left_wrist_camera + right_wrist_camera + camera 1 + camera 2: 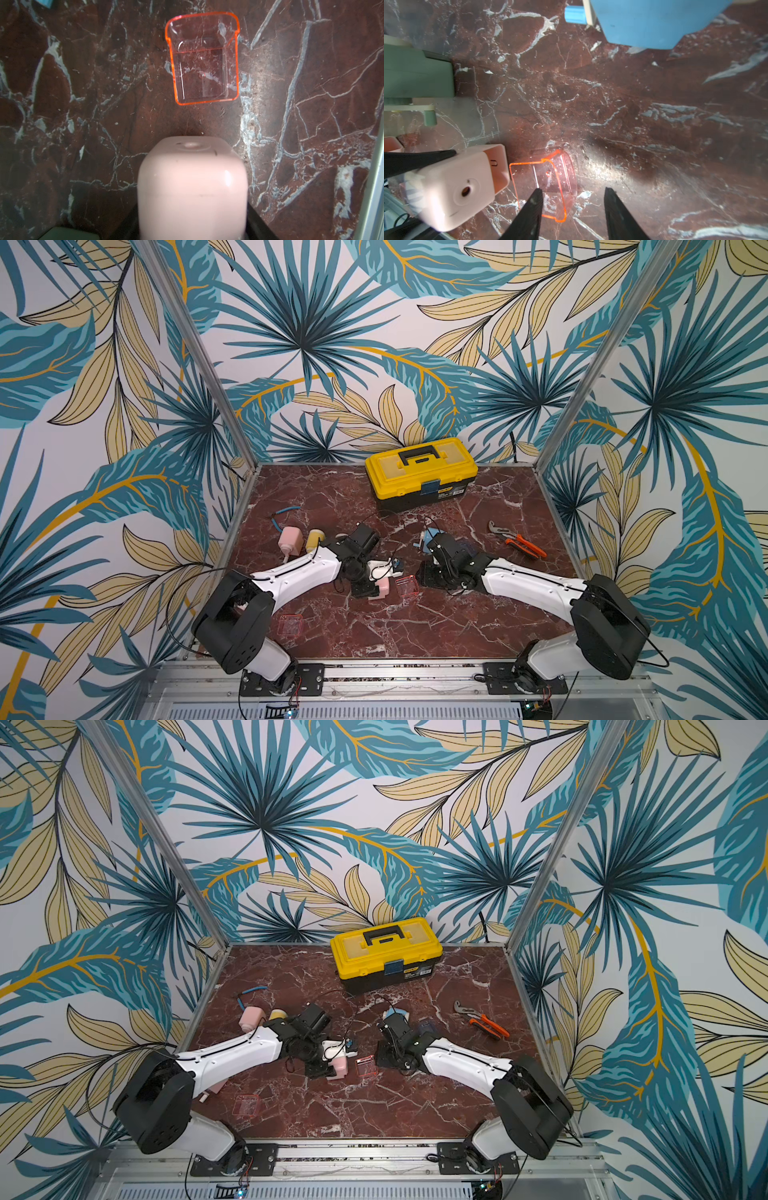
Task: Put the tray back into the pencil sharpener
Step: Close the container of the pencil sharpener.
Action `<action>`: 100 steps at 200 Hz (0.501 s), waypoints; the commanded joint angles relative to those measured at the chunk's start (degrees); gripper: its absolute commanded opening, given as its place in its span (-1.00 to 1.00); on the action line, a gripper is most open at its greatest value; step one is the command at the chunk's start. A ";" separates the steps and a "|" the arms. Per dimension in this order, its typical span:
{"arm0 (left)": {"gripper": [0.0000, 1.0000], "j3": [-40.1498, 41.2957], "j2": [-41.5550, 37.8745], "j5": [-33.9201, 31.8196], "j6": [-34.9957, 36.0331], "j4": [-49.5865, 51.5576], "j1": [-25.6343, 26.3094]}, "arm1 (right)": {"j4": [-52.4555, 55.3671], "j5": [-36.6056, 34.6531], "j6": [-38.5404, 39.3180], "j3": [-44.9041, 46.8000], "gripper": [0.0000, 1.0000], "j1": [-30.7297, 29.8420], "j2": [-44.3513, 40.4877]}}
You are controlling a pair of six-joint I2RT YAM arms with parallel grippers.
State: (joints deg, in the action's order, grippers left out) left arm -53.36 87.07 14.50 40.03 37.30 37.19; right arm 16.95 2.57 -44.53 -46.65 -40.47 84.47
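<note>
My left gripper point(375, 589) is shut on a pink pencil sharpener point(383, 587) point(192, 187) low over the marble table. In the right wrist view the sharpener point(456, 187) shows its pencil hole, and its open slot faces the tray. The clear tray point(407, 587) point(204, 60) point(548, 182) with orange edges lies on the table just right of the sharpener, a small gap between them. Over the tray's near end my right gripper point(573, 193) stands open. One of its fingers point(535, 203) overlaps the tray and holds nothing.
A second clear tray point(290, 624) lies near the left arm's base. Pink point(289, 539), yellow point(314, 540), blue point(428, 537) and green point(417, 76) sharpeners stand behind the arms. A yellow toolbox point(420, 472) sits at the back and orange pliers point(517, 543) at the right.
</note>
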 commanded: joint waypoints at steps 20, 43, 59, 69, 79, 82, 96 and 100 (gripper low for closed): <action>0.14 -4.17 2.23 2.61 -1.59 -0.03 3.08 | -2.18 3.57 0.78 0.22 -0.01 0.43 2.64; 0.13 -5.16 3.57 2.93 -3.17 -0.03 3.82 | -2.67 4.32 0.88 0.54 -0.03 0.47 3.16; 0.13 -5.35 4.14 2.69 -3.30 -0.03 4.16 | -3.50 5.10 0.93 0.95 -0.06 0.46 3.55; 0.13 -5.43 4.42 2.55 -3.36 -0.03 4.33 | -3.92 5.94 1.06 1.01 -0.08 0.49 3.99; 0.13 -5.48 4.68 2.34 -3.39 -0.03 4.40 | -3.86 6.68 1.36 0.80 -0.09 0.49 4.58; 0.13 -5.52 4.77 2.29 -3.44 -0.03 4.46 | -3.86 6.93 1.41 0.60 -0.10 0.60 4.76; 0.13 -5.83 4.99 1.95 -3.71 -0.05 4.43 | -3.87 7.74 1.71 0.25 -0.12 0.65 5.55; 0.13 -5.87 5.04 1.93 -3.70 -0.12 4.46 | -3.86 7.86 1.66 0.17 -0.12 0.65 5.74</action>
State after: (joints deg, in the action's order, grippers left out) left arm -57.49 91.53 15.90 37.08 37.36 41.43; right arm 13.52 8.25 -44.07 -46.65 -40.10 88.42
